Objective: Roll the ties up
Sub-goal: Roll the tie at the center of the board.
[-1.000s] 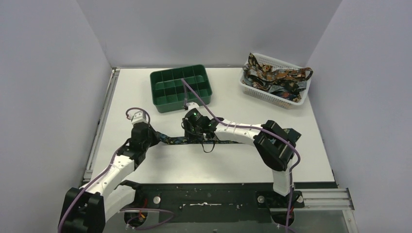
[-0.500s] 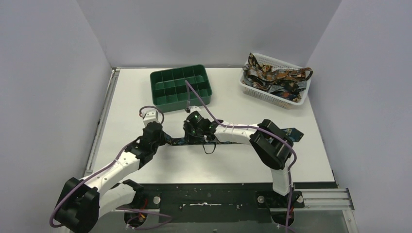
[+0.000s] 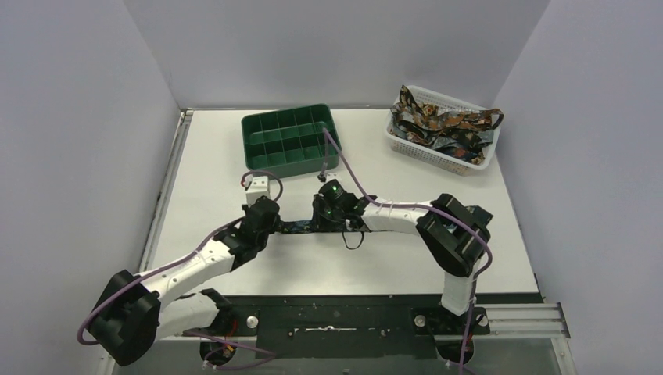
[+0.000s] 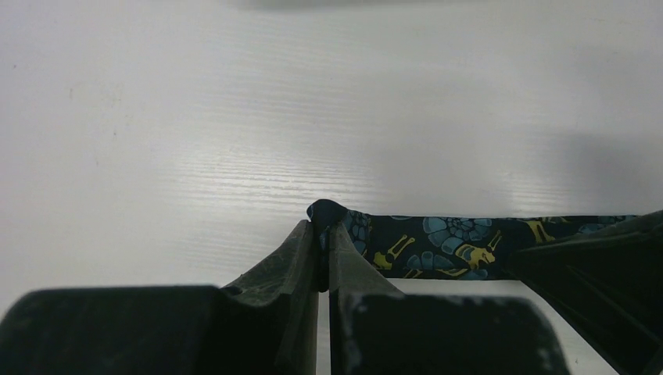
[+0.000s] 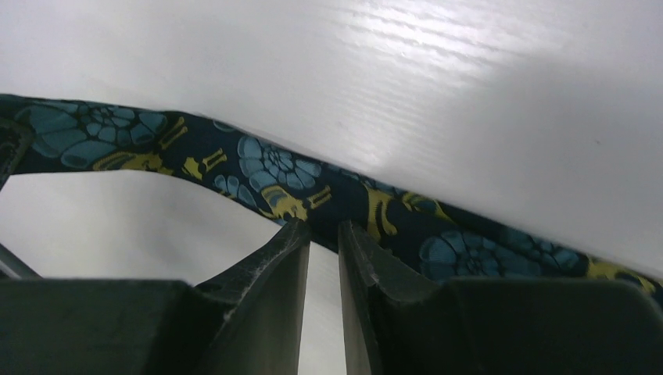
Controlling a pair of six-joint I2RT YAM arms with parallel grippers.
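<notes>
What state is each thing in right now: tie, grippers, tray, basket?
Tie: unrolled, stretched between both grippers.
Left gripper: jaws shut on the tie's end.
Right gripper: jaws nearly closed at the tie's edge; grip unclear.
Tray: compartments look empty.
Basket: heaped with loose ties.

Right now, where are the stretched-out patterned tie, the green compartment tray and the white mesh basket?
Dark patterned fabric tie (image 4: 446, 244): left wrist view, its blue-and-yellow stretch.
Green plastic compartment tray (image 3: 293, 167): top external view, its near wall.
White mesh basket (image 3: 434, 151): top external view, its front wall.
</notes>
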